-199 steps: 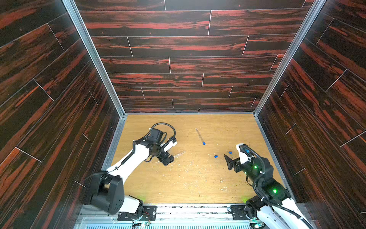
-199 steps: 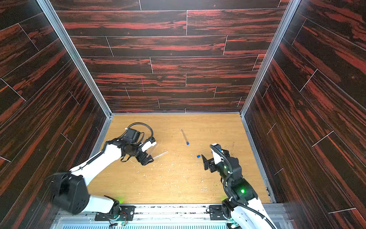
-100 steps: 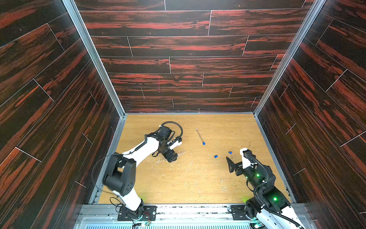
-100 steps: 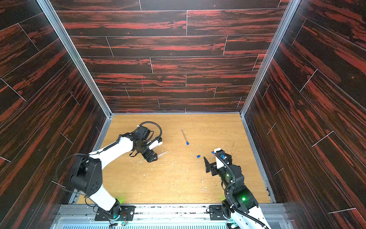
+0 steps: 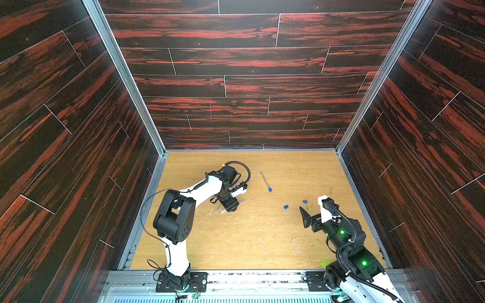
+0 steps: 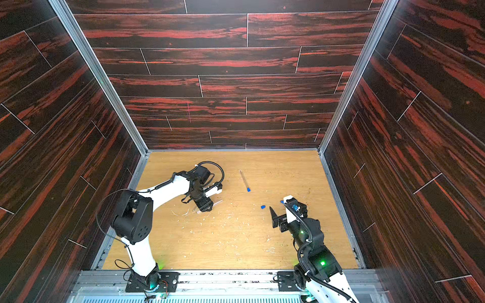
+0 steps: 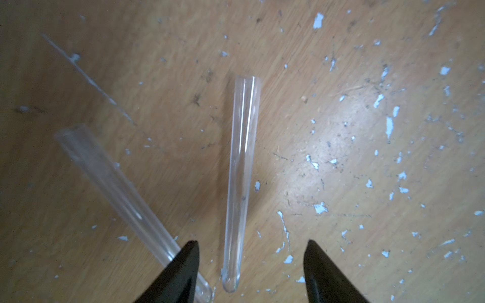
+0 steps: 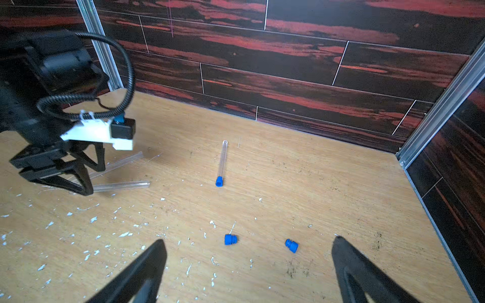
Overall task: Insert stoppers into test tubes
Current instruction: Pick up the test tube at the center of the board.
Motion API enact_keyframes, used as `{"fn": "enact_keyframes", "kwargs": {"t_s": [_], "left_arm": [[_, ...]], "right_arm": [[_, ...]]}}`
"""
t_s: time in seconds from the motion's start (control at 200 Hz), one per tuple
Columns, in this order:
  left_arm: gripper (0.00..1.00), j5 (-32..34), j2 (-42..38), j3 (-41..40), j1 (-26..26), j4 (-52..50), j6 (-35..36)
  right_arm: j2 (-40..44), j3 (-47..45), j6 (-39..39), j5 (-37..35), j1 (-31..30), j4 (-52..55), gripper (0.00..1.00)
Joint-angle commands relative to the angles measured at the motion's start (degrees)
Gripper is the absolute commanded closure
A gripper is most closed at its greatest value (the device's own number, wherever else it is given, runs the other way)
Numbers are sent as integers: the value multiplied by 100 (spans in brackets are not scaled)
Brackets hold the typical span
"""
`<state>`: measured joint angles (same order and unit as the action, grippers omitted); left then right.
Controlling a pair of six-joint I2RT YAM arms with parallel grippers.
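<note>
The left hand (image 7: 251, 242), left of centre in both top views, has its jaws apart astride the rounded closed end of one bare test tube (image 7: 240, 170) and is not touching it. A second tube (image 7: 112, 189) lies just beside, partly hidden behind one finger (image 7: 181, 272). Closing could catch both, or the round glass could roll away across the tabletop (image 7: 367, 157). The right hand (image 8: 249, 241), jaws wide, is held nearly level, well above the table, on the near side of two loose stoppers (image 8: 231, 239), lower right of centre. A third tube (image 5: 264, 179) is already stoppered.
</note>
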<state>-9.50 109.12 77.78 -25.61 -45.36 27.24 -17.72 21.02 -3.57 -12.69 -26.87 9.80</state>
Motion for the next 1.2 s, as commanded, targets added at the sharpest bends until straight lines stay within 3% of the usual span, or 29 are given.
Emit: {"fn": "enact_keyframes", "kwargs": {"t_s": [0.0, 0.426, 0.752, 1.198], "left_arm": [[37, 172, 173, 210, -33, -327, 158], [54, 318, 682, 446, -123, -409, 187], [78, 300, 758, 402, -215, -467, 258], [81, 438, 772, 221, -397, -377, 388]], "right_arm": [[15, -97, -19, -18, 24, -93, 1], [121, -131, -30, 27, 31, -106, 1], [46, -124, 6, 35, 33, -98, 1], [163, -116, 37, -16, 36, -87, 1]]}}
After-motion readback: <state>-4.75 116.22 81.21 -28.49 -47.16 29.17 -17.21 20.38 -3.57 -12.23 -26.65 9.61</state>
